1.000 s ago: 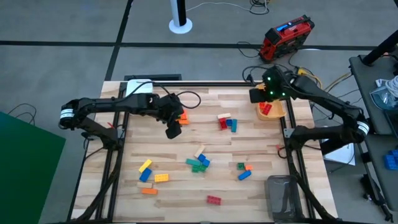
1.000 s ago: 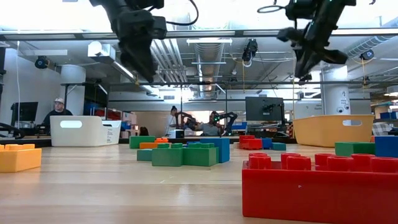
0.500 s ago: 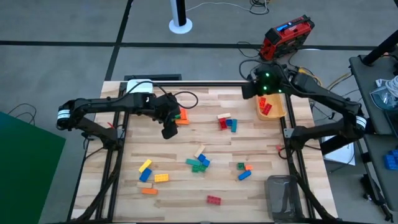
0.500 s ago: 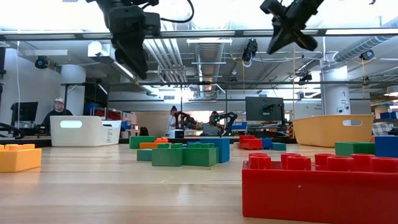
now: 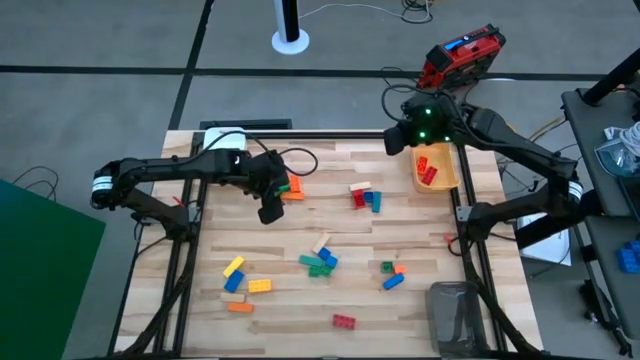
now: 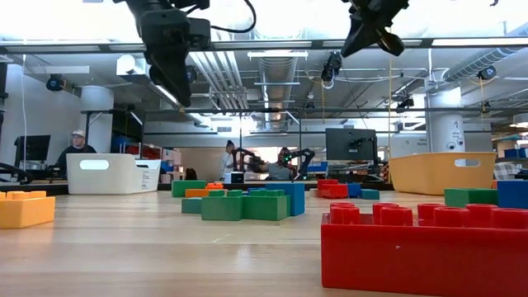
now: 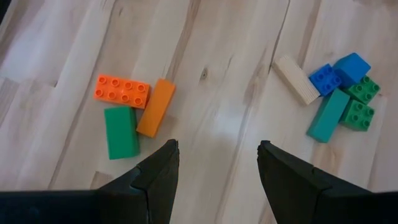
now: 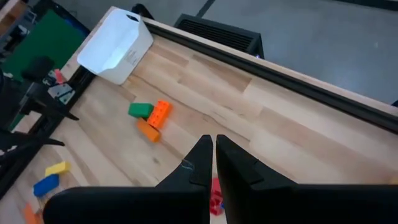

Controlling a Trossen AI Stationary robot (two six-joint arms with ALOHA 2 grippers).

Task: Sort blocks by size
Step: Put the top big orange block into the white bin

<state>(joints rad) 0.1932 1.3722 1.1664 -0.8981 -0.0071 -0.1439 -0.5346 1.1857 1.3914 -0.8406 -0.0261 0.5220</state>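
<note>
Blocks lie scattered flat on the wooden table [image 5: 200,300]: an orange and green group [image 5: 289,186] [image 7: 132,112], a red, blue and beige group [image 5: 364,195], a green, blue and beige group [image 5: 320,260] [image 7: 336,93], and more toward the near edge [image 5: 240,280]. My left gripper [image 5: 270,212] [image 7: 214,165] hangs open above bare wood just near of the orange and green group, with nothing between its fingers. My right gripper [image 5: 394,143] [image 8: 214,149] is shut and empty, high over the far edge, left of the yellow bin [image 5: 440,182].
A white bin [image 5: 224,141] stands at the far left corner. The yellow bin at the far right holds red blocks [image 5: 426,170]. A grey bin [image 5: 455,315] sits at the near right. A red block [image 6: 429,247] lies close to the low camera.
My right gripper has risen from over the yellow bin and gone toward the table's left and far edge. My left gripper has shifted a little toward the left edge and up. No block has moved.
</note>
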